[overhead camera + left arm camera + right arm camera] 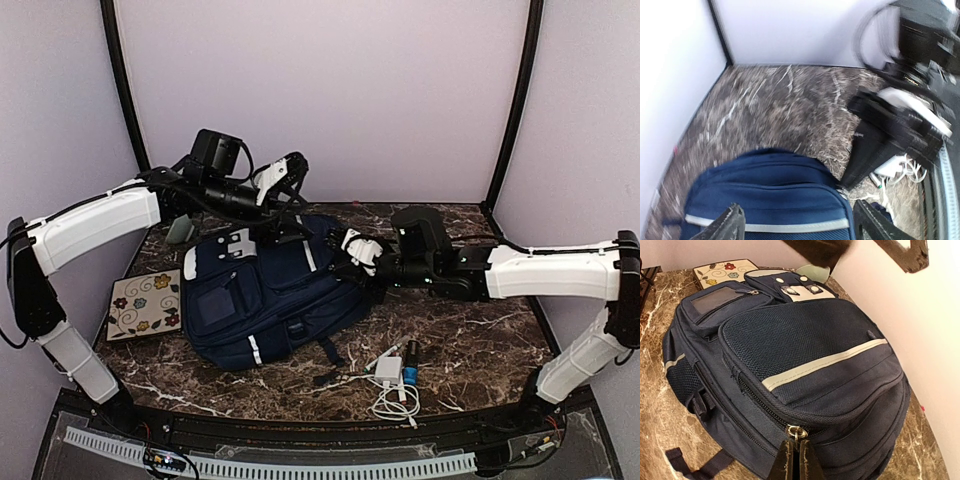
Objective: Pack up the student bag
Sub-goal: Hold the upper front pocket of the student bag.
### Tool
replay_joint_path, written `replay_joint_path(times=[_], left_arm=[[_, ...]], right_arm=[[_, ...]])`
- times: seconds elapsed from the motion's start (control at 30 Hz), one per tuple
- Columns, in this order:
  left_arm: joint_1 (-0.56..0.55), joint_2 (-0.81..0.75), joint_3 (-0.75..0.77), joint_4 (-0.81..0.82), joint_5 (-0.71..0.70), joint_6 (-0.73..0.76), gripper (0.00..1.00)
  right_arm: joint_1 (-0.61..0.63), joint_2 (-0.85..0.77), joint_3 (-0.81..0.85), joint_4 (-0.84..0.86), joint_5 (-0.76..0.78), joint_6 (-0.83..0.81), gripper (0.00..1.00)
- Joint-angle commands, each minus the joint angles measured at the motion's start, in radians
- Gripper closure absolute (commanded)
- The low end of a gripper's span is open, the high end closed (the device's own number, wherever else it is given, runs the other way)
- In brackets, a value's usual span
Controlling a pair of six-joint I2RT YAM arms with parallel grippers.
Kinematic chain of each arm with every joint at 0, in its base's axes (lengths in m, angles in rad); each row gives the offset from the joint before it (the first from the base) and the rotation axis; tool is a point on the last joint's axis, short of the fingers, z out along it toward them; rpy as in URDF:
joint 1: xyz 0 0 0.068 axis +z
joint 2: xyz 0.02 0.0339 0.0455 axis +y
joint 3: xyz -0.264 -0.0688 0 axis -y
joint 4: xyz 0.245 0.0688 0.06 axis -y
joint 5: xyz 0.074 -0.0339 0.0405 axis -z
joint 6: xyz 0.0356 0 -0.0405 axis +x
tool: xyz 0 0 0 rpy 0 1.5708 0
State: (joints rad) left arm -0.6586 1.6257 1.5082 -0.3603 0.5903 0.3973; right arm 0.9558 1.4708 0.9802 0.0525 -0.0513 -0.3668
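The student bag (pixel 268 292), navy with pale stripe trims, lies flat in the middle of the marble table. My right gripper (pixel 795 445) is at the bag's right side, shut on the metal zipper pull (pixel 801 431) of a closed zip; it shows in the top view as well (pixel 352 250). My left gripper (pixel 285 185) hovers over the bag's far end. In its blurred wrist view its jaws stand wide open (pixel 797 226) above the blue fabric (pixel 775 192), with nothing between them.
A floral notebook (pixel 147 303) lies left of the bag, with a pale green object (pixel 180 231) behind it. A white charger with coiled cable (pixel 392 385) and small dark items (pixel 411 352) sit near the front right. Walls close in the back and sides.
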Motion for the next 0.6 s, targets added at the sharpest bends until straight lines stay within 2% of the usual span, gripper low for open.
replay_joint_path(times=[0.0, 0.13, 0.23, 0.3, 0.43, 0.57], left_arm=[[-0.002, -0.043, -0.069, 0.124, 0.132, 0.457, 0.22], [0.000, 0.003, 0.039, 0.117, 0.058, 0.511, 0.27], [0.002, 0.016, 0.093, 0.102, 0.040, 0.506, 0.42], [0.004, 0.009, 0.097, 0.105, 0.034, 0.507, 0.47], [0.026, -0.001, 0.104, 0.086, 0.026, 0.502, 0.50], [0.075, 0.017, 0.143, 0.018, 0.076, 0.507, 0.50]], right_arm=[[-0.048, -0.078, 0.054, 0.045, -0.037, -0.136, 1.00], [-0.106, -0.038, 0.266, -0.098, -0.024, -0.236, 1.00], [-0.160, -0.018, 0.373, -0.140, -0.012, -0.325, 1.00], [-0.196, -0.004, 0.444, -0.159, -0.022, -0.373, 1.00], [-0.242, 0.034, 0.565, -0.226, -0.115, -0.458, 1.00], [-0.246, 0.026, 0.555, -0.241, -0.257, -0.599, 1.00]])
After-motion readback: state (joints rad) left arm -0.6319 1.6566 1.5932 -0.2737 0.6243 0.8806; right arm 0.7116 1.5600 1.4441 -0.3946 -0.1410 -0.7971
